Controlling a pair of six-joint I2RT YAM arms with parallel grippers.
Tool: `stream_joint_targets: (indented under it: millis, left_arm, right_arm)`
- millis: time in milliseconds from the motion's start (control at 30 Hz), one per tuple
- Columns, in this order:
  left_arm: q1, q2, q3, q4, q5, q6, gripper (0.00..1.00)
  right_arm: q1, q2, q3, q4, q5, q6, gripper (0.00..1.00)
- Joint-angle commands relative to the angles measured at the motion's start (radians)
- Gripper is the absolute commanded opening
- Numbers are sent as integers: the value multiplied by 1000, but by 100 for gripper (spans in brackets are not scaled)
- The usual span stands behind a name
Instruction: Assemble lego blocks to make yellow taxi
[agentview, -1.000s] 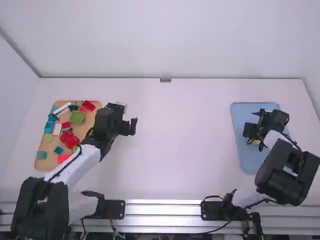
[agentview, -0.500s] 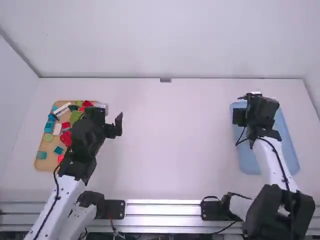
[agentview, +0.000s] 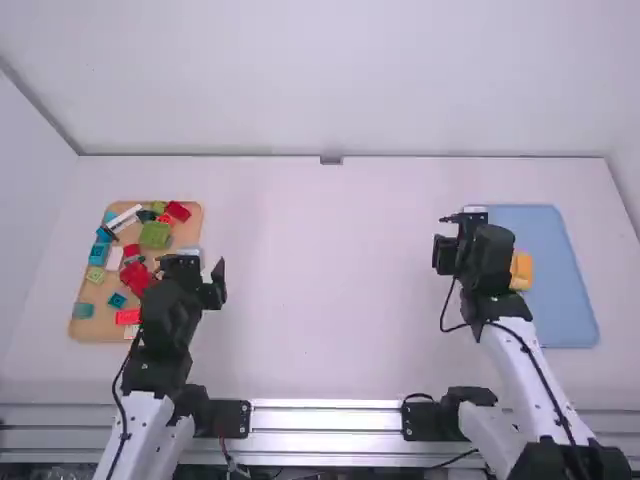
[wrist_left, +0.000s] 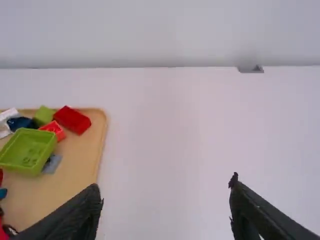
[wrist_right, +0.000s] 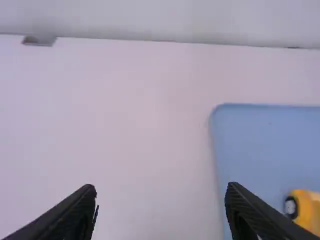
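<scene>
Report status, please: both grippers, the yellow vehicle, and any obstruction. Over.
Left gripper open, empty; right gripper open, empty. Yellow vehicle on blue tray. In high view, right arm hides part of tray.

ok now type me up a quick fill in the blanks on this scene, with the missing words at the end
The yellow toy vehicle rests on the ____-coloured tray.
The round black part on that vehicle's side is a ____.
The tan tray bears loose blocks and lies on the side of the ____ arm.
The left gripper and the right gripper are both ____ (open or shut).

Missing words: blue; wheel; left; open
</scene>
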Motion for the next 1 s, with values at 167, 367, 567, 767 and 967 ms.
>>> stream_joint_targets:
  millis: [167,367,567,767,967]
  left_arm:
    - [4,-172,-169,3,1,7,49]
    - [4,-314,-263,3,1,7,35]
    - [4,-421,-263,3,1,7,24]
    - [4,-507,-263,3,1,7,15]
    - [4,-507,-263,3,1,7,7]
  right_arm:
    - [-2,-167,-163,2,9,57,52]
    - [-2,-320,-317,2,9,57,36]
    - [-2,-450,-446,2,9,57,23]
    - [-2,-574,-564,2,9,57,11]
    - [-2,-684,-564,2,9,57,0]
